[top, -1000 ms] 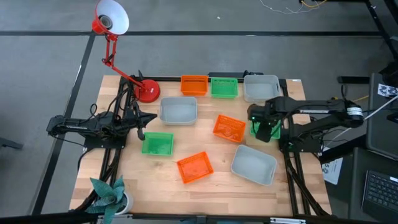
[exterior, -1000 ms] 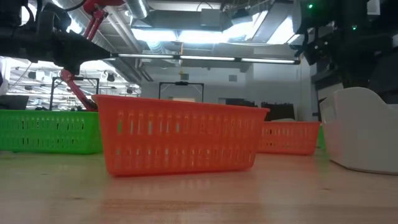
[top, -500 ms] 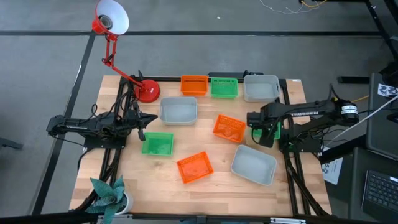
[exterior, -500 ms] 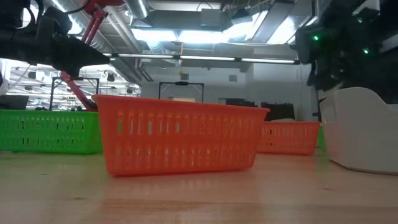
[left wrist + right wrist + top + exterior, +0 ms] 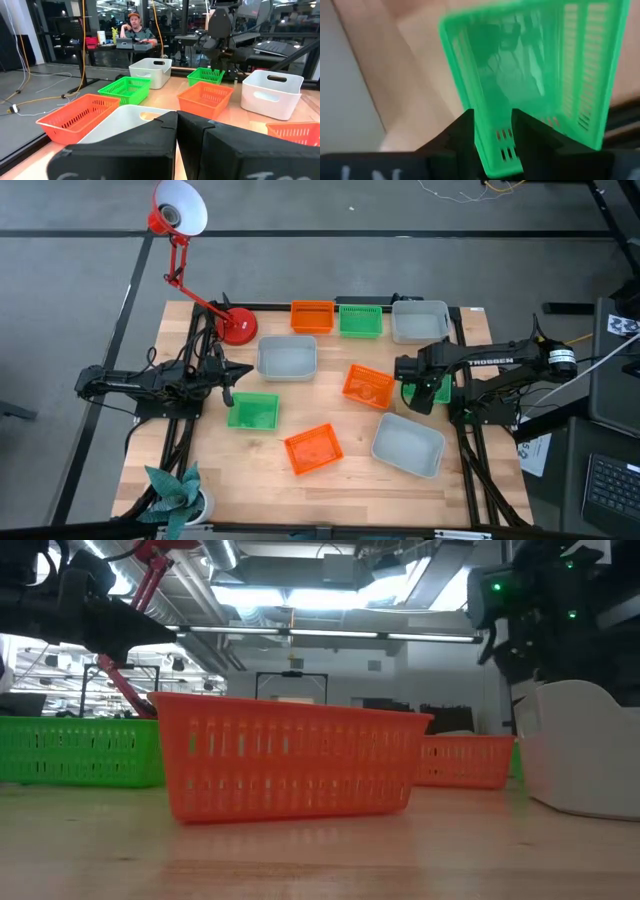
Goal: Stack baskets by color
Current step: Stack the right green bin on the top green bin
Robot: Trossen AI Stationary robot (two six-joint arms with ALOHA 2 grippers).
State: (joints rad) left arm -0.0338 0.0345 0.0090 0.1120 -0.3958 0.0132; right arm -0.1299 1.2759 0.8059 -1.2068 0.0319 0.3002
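Several baskets stand on the wooden table. At the right lies a green basket [image 5: 438, 388] [image 5: 540, 75], and my right gripper [image 5: 425, 392] [image 5: 492, 125] points down over it, open, with one finger on either side of a wall near a corner. Other baskets: orange [image 5: 311, 316], green [image 5: 361, 320] and white [image 5: 420, 320] along the far edge, white [image 5: 287, 358], orange [image 5: 368, 386], green [image 5: 252, 411], orange [image 5: 313, 449], white [image 5: 408, 444]. My left gripper [image 5: 234, 373] [image 5: 177, 125] waits shut at the table's left, held level. My right gripper comes from above, pointing down. One finger [image 5: 465, 132] stands outside the green basket's slotted wall [image 5: 494, 142] and the other inside. I cannot tell whether they touch the wall. The basket rests on the table.
A red lamp's round base [image 5: 238, 328] stands at the far left of the table, and a green paper plant [image 5: 178, 492] at the near left corner. A person [image 5: 135, 32] sits at a desk in the room beyond.
My right gripper has come down over the green basket at the table's right, still pointing down. The baskets have stayed where they were.
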